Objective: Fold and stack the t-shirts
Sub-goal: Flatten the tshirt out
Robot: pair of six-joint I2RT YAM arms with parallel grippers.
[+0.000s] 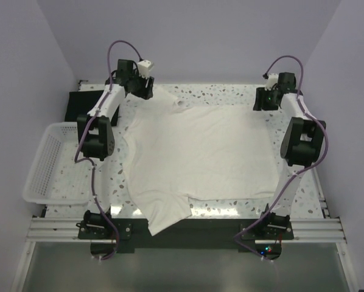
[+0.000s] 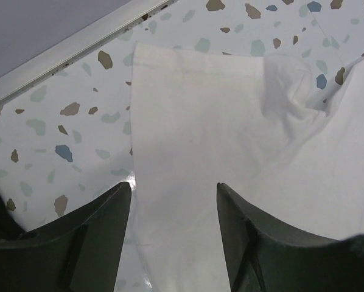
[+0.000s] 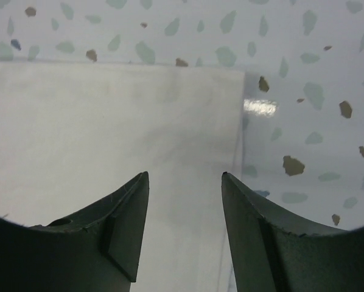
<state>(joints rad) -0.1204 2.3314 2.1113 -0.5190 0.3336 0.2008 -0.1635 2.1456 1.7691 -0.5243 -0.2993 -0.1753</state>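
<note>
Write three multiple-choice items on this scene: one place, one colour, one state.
1. Where is the white plastic lattice basket? A) left end of the speckled terrazzo table B) right end C) on the shirt
2. Colour of the soft cloth t-shirt spread flat? A) black B) off-white cream C) blue
3. State of the left gripper? A) shut on cloth B) out of view C) open over the shirt
Answers: 1 A, at the table's left edge; 2 B, pale cloth mid-table; 3 C, jaws apart, cloth showing between.

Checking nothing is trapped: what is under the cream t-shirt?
The cream t-shirt lies spread on the speckled table, which shows beside it. Anything beneath the cloth is covered and cannot be seen.
</note>
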